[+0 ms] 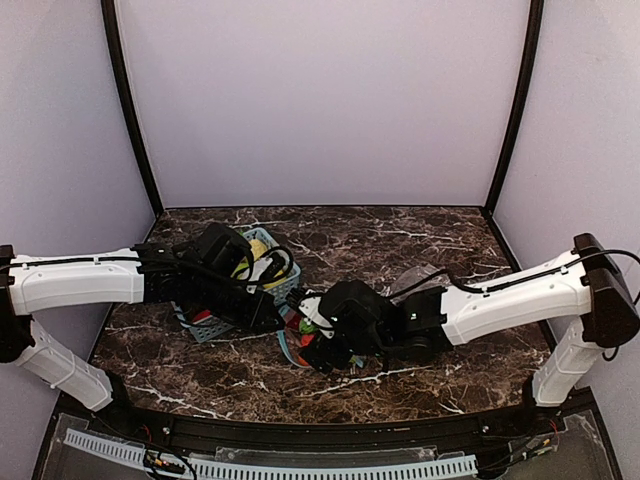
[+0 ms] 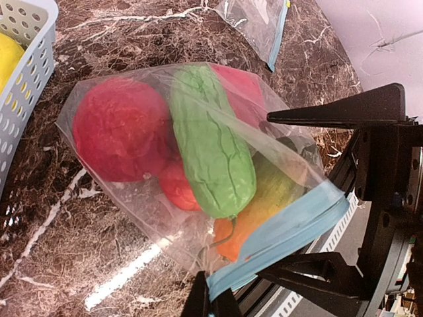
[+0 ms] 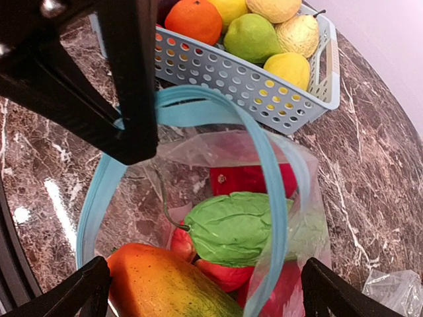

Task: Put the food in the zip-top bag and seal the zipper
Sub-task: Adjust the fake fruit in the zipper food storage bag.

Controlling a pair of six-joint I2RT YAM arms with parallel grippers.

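Evidently loading is about done and sealing is the step in hand. The zip-top bag (image 2: 125,205) is held with its mouth raised well off the bench (image 2: 53,264), toward the arms. Inside are a red round fruit (image 2: 122,129), a long green vegetable (image 2: 211,152) and an orange-yellow piece (image 3: 158,284). From the right wrist the zipper (image 3: 192,105) gapes in a wide loop, not yet pressed shut. The left pincer (image 2: 213,294) is clamped together on 1 end of that blue strip, pinning the bag. The right pincer (image 3: 205,271) has its 2 fingers wide apart, straddling the mouth and, as far as I can judge, clear of the strip.

The next move, as I read it, is to bring the right fingers together on the strip just beside the left grip so both tracks mate. The left would then let go. The orange-yellow piece sits close to the mouth and may hold the tracks apart, so it may need nudging deeper first.

Room is tight. The blue basket (image 3: 244,79), holding more fruit, is just beside the bag, and the bench's near edge is close behind the zipper. A 2nd bag (image 2: 261,20) lies apart, farther out.
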